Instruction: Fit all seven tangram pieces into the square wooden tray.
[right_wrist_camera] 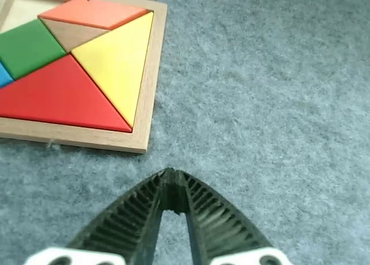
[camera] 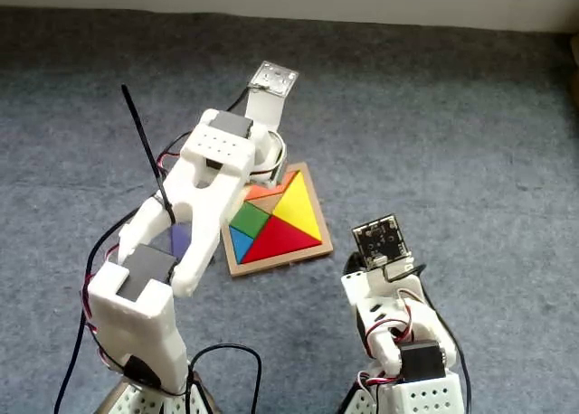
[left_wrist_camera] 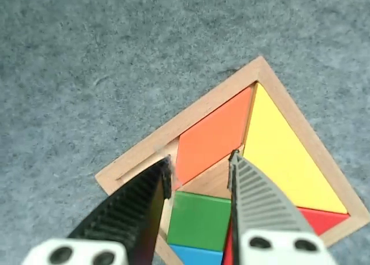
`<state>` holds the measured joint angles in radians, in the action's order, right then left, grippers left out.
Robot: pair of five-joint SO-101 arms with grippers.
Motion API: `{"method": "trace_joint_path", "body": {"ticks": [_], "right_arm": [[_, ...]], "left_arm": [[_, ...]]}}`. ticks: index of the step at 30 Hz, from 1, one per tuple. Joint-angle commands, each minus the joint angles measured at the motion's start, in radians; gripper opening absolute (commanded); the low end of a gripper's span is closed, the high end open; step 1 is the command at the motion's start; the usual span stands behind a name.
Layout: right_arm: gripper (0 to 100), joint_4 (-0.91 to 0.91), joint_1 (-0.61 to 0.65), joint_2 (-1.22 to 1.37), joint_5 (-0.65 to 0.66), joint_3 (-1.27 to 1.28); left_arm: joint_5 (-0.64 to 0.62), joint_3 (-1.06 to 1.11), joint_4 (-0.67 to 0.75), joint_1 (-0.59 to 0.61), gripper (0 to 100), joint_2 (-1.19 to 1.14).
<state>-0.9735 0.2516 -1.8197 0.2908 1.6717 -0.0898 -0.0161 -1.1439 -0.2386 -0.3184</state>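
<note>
A square wooden tray (camera: 280, 260) lies mid-carpet (camera: 452, 116), turned slightly. A yellow triangle (camera: 298, 206), red triangle (camera: 280, 238), green square (camera: 246, 220), blue piece (camera: 239, 243) and orange piece (left_wrist_camera: 214, 135) sit inside it. The left gripper (left_wrist_camera: 199, 166) hangs over the tray's far-left part, fingers apart and holding nothing, seemingly lined up over bare wood between orange and green. A purple shape (camera: 179, 240), possibly a loose piece, lies left of the tray under that arm. The right gripper (right_wrist_camera: 171, 175) hovers near and right of the tray, fingers together and empty, likely parked out of the way.
</note>
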Motion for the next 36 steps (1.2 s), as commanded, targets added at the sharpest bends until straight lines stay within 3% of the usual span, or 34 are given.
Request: {"method": "trace_joint_path", "body": {"ticks": [1,8,20,29,36], "right_arm": [[0.6,0.001,0.015,-0.016,0.014,0.082],[0.6,0.001,0.015,-0.016,0.014,0.082],[0.6,0.001,0.015,-0.016,0.014,0.093],[0.6,0.001,0.015,-0.016,0.014,0.097],[0.6,0.001,0.015,-0.016,0.014,0.097]], "left_arm": [[-0.008,-0.042,-0.068,0.012,17,0.070],[0.072,0.025,-0.227,0.028,17,0.263],[0.071,0.526,-0.238,0.182,18,0.774],[0.069,0.771,-0.235,0.349,18,0.839],[0.069,0.941,-0.101,0.466,17,0.845]]}}
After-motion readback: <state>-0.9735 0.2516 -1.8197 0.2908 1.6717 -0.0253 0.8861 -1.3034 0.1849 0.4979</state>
